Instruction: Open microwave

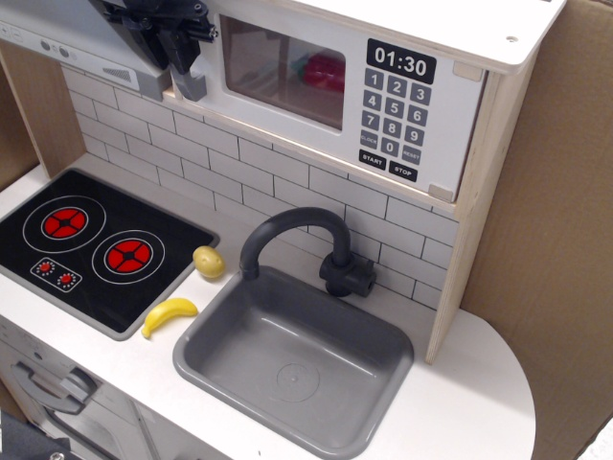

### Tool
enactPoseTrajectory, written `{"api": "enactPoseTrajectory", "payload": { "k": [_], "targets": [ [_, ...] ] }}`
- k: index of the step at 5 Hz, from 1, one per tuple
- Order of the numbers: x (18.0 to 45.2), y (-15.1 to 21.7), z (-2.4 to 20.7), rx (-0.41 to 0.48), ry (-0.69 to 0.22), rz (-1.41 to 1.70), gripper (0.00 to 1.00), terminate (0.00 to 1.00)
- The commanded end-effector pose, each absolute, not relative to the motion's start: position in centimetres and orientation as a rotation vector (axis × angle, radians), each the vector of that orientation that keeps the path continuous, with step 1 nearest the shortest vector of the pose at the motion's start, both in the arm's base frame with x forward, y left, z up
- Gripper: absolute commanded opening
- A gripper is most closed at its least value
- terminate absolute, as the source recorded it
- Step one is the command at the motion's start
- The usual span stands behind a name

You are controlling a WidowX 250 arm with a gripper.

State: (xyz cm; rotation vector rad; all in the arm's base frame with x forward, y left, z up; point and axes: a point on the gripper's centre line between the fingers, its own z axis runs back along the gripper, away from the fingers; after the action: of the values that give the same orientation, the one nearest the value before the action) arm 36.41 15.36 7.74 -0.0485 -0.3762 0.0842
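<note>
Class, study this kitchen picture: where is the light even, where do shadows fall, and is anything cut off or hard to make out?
In the observation.image view, light is soft and even; the sink basin shades darker under the faucet. The microwave window shows mild reflection, blurring the red item inside. The gripper is dark, cropped by the top edge, and its fingers are hard to separate.

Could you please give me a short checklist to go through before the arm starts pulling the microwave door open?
1. Microwave door shut, not yet opened: ok.
2. Gripper at the handle on the door's left edge: ok.
3. Fingers closed firmly on the handle: cannot tell, the contact is hidden behind the gripper body.
4. Space in front of the door free for the swing; faucet sits lower: ok.
5. Red object inside, behind the window; whether it touches the door: cannot tell.
6. Banana and the yellow ball on the counter, away from the door: ok.
</note>
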Motion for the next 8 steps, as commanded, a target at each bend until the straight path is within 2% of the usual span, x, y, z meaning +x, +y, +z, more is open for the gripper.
{"api": "enactPoseTrajectory", "payload": {
  "k": [1,2,3,4,5,6,7,8],
  "targets": [
    [30.8,14.6,11.0,-0.120,-0.335,0.004,0.00,0.00],
    [28.0,13.4,11.8,-0.098,-0.260,0.052,1.00,0.00],
    [27.7,12.4,13.9,-0.161,-0.112,0.211,1.00,0.00],
    [28.6,11.4,16.2,-0.155,-0.067,0.321,1.00,0.00],
    [31.0,11.7,17.6,-0.158,-0.092,0.446,1.00,0.00],
    [33.7,13.0,17.7,-0.152,-0.098,0.493,1.00,0.00],
    [34.8,14.3,17.0,-0.156,-0.151,0.393,1.00,0.00],
    [35.3,15.2,16.8,-0.161,-0.164,0.383,1.00,0.00]
  ]
}}
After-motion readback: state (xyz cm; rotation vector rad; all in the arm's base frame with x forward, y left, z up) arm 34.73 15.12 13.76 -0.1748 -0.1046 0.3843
